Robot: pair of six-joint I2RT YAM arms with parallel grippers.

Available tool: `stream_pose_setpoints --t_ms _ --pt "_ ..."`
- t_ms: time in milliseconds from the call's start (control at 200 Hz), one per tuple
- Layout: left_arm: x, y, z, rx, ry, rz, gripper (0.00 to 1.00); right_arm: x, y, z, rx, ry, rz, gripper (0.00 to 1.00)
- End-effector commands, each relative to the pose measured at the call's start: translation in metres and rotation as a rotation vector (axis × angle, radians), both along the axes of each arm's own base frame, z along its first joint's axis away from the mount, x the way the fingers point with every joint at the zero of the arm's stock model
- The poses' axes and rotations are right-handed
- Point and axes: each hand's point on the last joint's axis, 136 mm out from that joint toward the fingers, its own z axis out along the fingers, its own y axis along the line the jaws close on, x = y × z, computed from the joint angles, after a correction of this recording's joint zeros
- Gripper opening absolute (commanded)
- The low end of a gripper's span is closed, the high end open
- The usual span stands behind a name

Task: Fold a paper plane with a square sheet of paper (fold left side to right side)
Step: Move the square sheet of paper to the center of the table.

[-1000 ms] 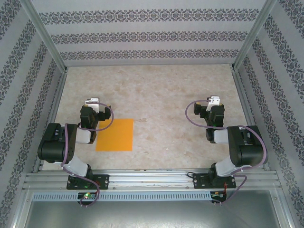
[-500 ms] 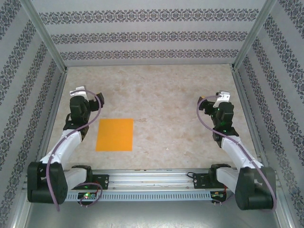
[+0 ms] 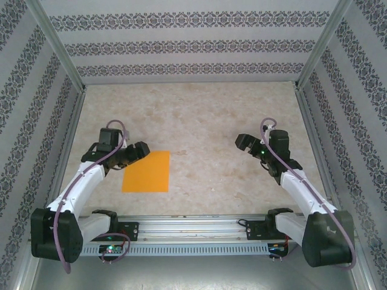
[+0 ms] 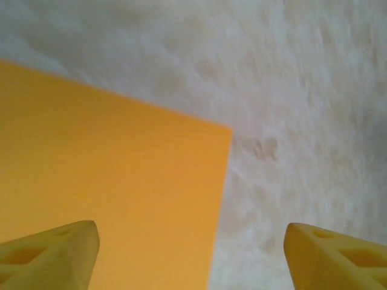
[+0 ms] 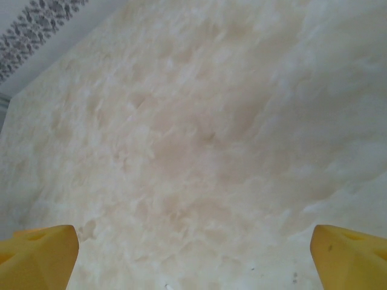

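Item: square sheet of paper (image 3: 147, 172), flat on tabletop (image 3: 199, 121). Likely light, limp, easily creased; lift by left edge. Left hand (image 3: 139, 150) spread at far-left corner; right hand (image 3: 243, 142) spread, well apart.

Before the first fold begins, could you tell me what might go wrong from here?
1. The square sheet of paper lies flat on the smooth table. The left gripper, open at the sheet's far edge, may slide the sheet rather than lift an edge.
2. The right gripper is open over bare table, well away from the sheet. With nothing pinning the paper, the fold could come out skewed.
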Motion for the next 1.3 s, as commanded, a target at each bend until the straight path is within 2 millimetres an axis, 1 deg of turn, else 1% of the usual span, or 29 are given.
stream_pose_setpoints --t_ms 0,85,210,295,470,580,689,794,834,919,1139,1294 --pt "-0.037 -0.028 -0.025 -0.070 0.186 -0.063 0.76 0.002 0.016 0.006 0.013 0.023 0.048 0.98" --pt "-0.043 -0.036 -0.041 -0.068 0.225 -0.080 0.70 0.003 0.021 0.003 -0.016 0.029 0.061 0.98" --pt "-0.037 -0.040 -0.060 -0.087 0.247 -0.059 0.64 0.004 0.025 0.004 -0.046 0.026 0.076 0.98" --pt "-0.032 -0.040 -0.068 -0.082 0.253 -0.046 0.62 0.003 0.026 0.006 -0.057 0.022 0.080 0.98" --pt "-0.026 -0.039 -0.084 -0.065 0.281 -0.031 0.57 0.001 0.021 0.010 -0.085 0.005 0.064 0.98" --pt "-0.024 -0.042 -0.093 -0.077 0.304 -0.028 0.53 -0.001 0.017 0.011 -0.110 -0.001 0.052 0.98" --pt "-0.020 -0.050 -0.100 -0.086 0.322 -0.032 0.49 -0.002 0.014 0.014 -0.136 -0.007 0.050 0.98" --pt "-0.019 -0.064 -0.106 -0.086 0.341 -0.035 0.48 -0.001 0.011 0.016 -0.155 -0.007 0.039 0.98" --pt "-0.019 -0.068 -0.109 -0.078 0.354 -0.026 0.45 -0.001 0.010 0.016 -0.159 -0.004 0.034 0.98" --pt "-0.016 -0.083 -0.112 -0.075 0.366 -0.024 0.44 0.000 0.007 0.014 -0.164 0.005 0.016 0.98" --pt "0.000 -0.133 -0.108 -0.127 0.331 -0.024 0.44 -0.001 -0.002 0.003 -0.194 0.062 -0.029 0.98" --pt "0.009 -0.169 -0.108 -0.162 0.320 -0.035 0.43 -0.001 -0.003 -0.004 -0.207 0.088 -0.033 0.98"
